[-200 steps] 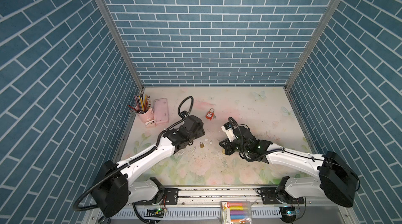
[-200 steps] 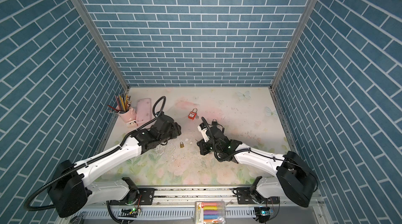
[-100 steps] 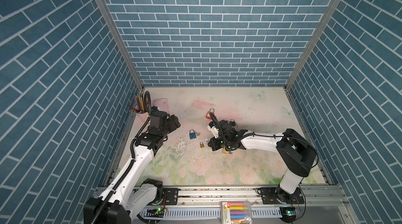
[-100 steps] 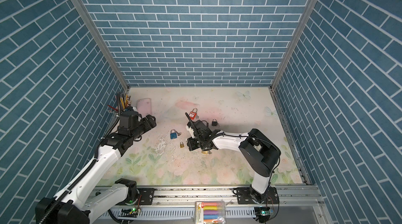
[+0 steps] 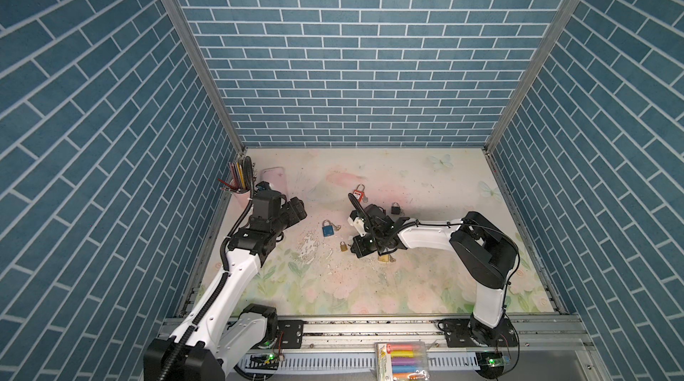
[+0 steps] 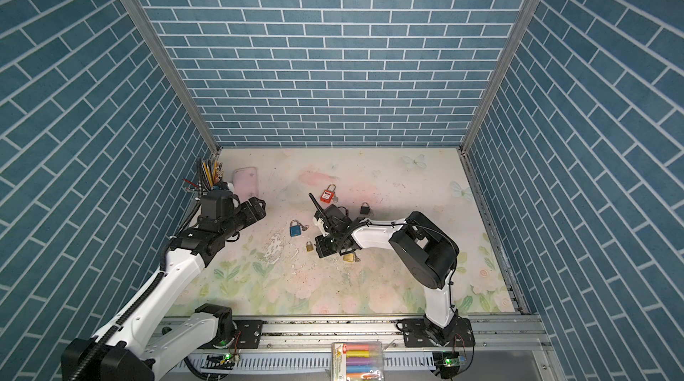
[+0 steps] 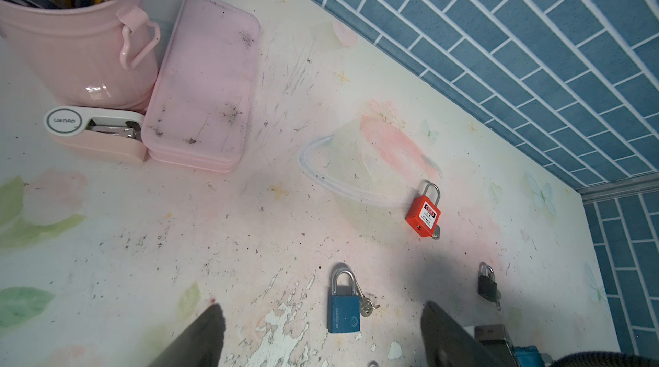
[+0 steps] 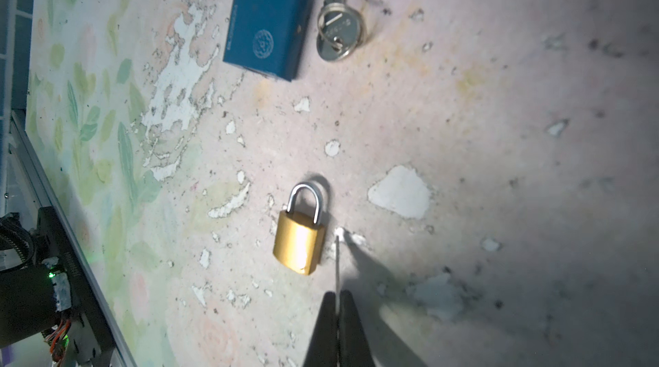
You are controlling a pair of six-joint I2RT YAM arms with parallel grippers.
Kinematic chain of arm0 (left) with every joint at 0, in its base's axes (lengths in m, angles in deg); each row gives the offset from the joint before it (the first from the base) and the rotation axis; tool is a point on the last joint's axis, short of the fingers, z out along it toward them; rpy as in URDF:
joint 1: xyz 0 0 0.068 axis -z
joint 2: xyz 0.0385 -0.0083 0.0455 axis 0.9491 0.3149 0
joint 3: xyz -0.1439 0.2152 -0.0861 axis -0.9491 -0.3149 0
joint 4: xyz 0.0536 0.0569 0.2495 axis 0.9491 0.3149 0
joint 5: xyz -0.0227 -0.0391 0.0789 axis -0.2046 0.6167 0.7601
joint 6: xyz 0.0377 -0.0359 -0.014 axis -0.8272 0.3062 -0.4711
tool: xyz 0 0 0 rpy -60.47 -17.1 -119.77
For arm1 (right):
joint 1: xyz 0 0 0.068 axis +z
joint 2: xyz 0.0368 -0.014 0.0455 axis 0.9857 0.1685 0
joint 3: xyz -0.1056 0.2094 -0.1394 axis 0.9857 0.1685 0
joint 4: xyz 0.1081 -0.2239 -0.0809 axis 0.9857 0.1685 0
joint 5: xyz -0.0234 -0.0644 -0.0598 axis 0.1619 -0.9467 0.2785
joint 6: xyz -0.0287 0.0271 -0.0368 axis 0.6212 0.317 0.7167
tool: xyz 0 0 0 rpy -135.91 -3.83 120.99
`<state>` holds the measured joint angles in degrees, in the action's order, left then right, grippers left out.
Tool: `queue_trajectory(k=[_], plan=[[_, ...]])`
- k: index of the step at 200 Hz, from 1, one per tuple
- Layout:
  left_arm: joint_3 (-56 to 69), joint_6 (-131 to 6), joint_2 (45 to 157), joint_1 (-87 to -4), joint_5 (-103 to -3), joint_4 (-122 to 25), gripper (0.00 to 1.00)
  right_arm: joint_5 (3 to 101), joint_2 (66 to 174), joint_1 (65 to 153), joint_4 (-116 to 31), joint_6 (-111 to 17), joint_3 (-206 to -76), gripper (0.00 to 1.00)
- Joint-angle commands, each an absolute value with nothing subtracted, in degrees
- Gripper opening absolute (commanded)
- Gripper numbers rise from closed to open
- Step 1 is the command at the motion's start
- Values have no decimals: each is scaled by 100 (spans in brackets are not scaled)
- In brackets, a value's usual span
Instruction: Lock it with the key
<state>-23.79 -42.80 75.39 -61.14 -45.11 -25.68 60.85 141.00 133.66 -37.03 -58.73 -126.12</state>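
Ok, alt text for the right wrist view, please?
The right gripper, shut on a thin key blade, holds its tip beside a small brass padlock lying on a worn floral mat. A blue padlock with ringed keys lies farther off.

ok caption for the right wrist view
Shut right gripper pinching a thin key beside the brass padlock, blue padlock nearby.

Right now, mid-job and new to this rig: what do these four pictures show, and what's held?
Two white robot arms share a flowery table. Two pictures look down from overhead; two come from cameras on the wrists. On the table lie a blue padlock, a red padlock, a black padlock, a small brass padlock and a second brass padlock, plus a pink pencil cup, case and stapler. The left tool is open, empty. The right tool pinches a thin blade, probably the key.
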Motion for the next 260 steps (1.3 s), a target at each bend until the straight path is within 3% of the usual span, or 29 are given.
queue_trajectory(k=[1,84,145,214,260], plan=[[-2462,-4295,7449,-6142,-4498,-2625,87,6125,14265,13358,-3496,-5805,-12802,0],[-2428,-4304,7495,-6119,-4481,-2641,87,6076,14329,13363,-3367,-5730,-12926,16],[-2420,-4278,7484,-6119,-4491,-2645,87,5923,14197,13363,-3240,-5680,-13033,22],[-1847,-5458,7274,-6017,-4370,-2830,87,4724,12226,12814,-2452,-5077,-13719,47],[-2504,-7611,6649,-5000,-3312,-4322,87,3513,10594,11501,-2525,-4632,-13017,61]])
